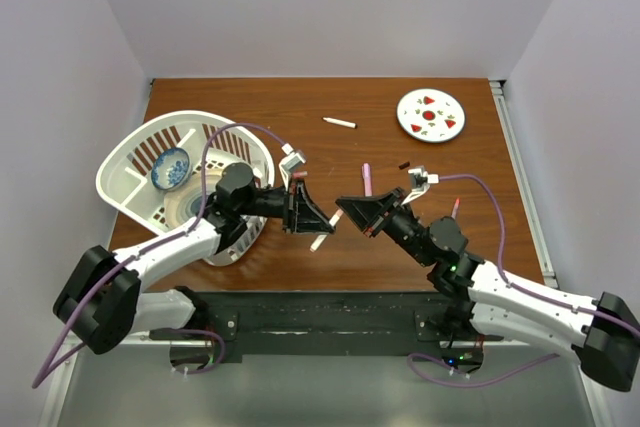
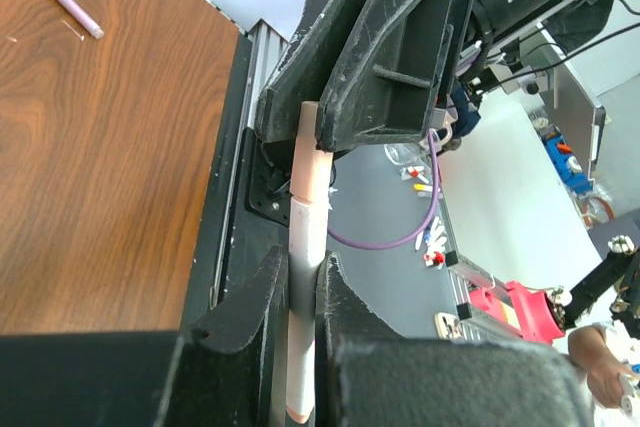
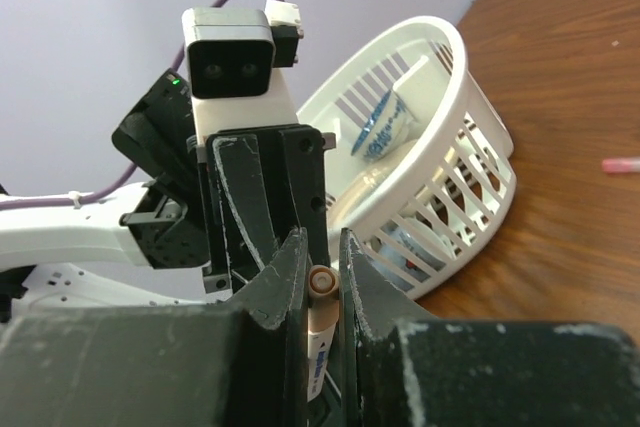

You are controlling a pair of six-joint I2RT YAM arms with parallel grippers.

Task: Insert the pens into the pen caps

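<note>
My left gripper (image 1: 318, 223) and right gripper (image 1: 348, 209) meet tip to tip above the table's front middle. The left gripper (image 2: 303, 282) is shut on a white pen (image 2: 305, 247). A peach cap (image 2: 311, 162) sits over the pen's end, and the right gripper (image 3: 322, 247) is shut on this cap (image 3: 323, 282). The white body (image 3: 318, 347) hangs below it. A white pen (image 1: 340, 122), a pink pen (image 1: 367, 179) and a red-ended pen (image 1: 456, 208) lie on the table. A black cap (image 1: 404, 163) lies near the pink pen.
A white basket (image 1: 130, 162) holding a blue bowl (image 1: 171, 167) stands at the left, close to the left arm. A round white plate with red spots (image 1: 430, 114) lies at the back right. The basket (image 3: 450, 162) also shows behind the jaws in the right wrist view.
</note>
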